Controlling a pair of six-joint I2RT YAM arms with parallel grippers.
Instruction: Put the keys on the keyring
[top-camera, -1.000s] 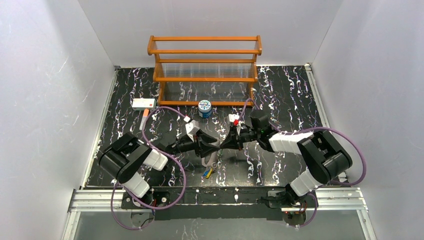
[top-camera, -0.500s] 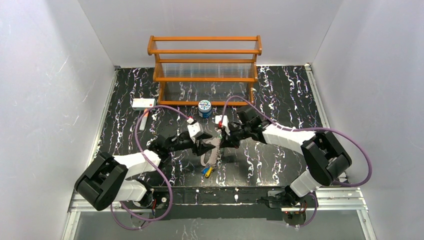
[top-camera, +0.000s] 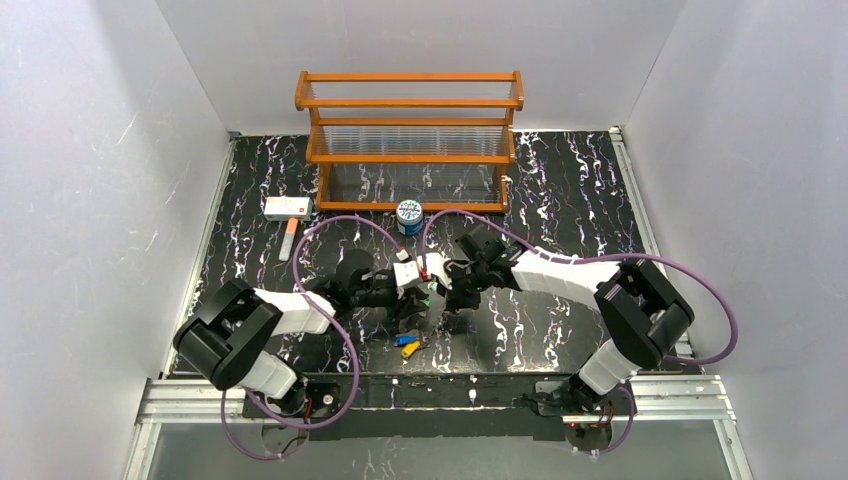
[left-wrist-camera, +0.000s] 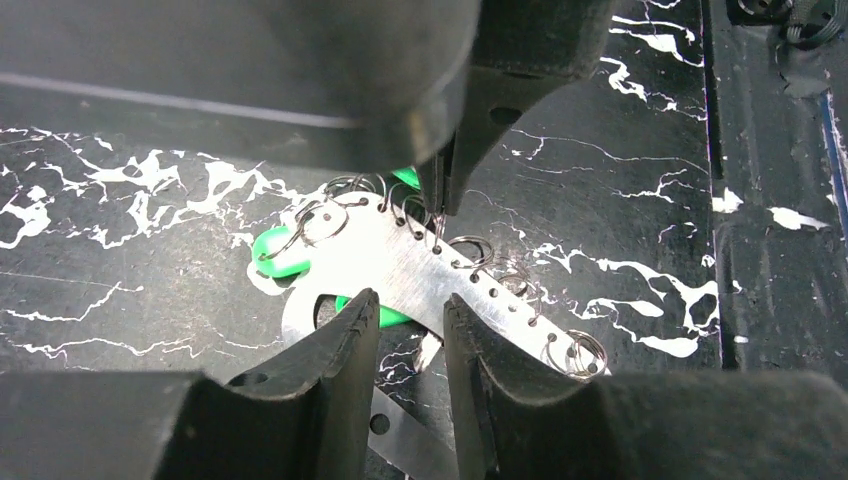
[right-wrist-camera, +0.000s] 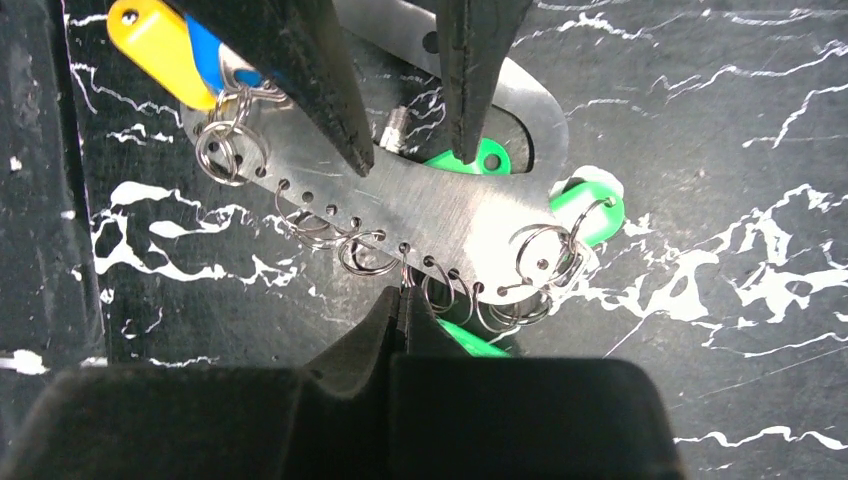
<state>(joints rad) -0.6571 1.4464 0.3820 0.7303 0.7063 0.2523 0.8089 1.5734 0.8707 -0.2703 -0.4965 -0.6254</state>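
Observation:
The keyring (left-wrist-camera: 400, 268) is a flat metal loop with holes and small wire rings, and it lies on the black table. It also shows in the right wrist view (right-wrist-camera: 440, 205). Green keys (left-wrist-camera: 275, 255) hang from its rings, as do a yellow key (right-wrist-camera: 150, 38) and a blue key (right-wrist-camera: 215, 62). My right gripper (right-wrist-camera: 405, 296) is shut on one wire ring at the plate's edge. My left gripper (left-wrist-camera: 410, 312) is open and straddles the plate's other edge. In the top view both grippers, left (top-camera: 415, 303) and right (top-camera: 443, 293), meet low at the table's middle.
A wooden rack (top-camera: 410, 140) stands at the back. A round blue-and-white can (top-camera: 409, 216) sits in front of it. A white box with a red mark (top-camera: 288, 207) and a small white stick (top-camera: 288, 240) lie at the back left.
Both grippers have dropped lower over the table. The keyring still lies flat. The left arm's elbow has swung.

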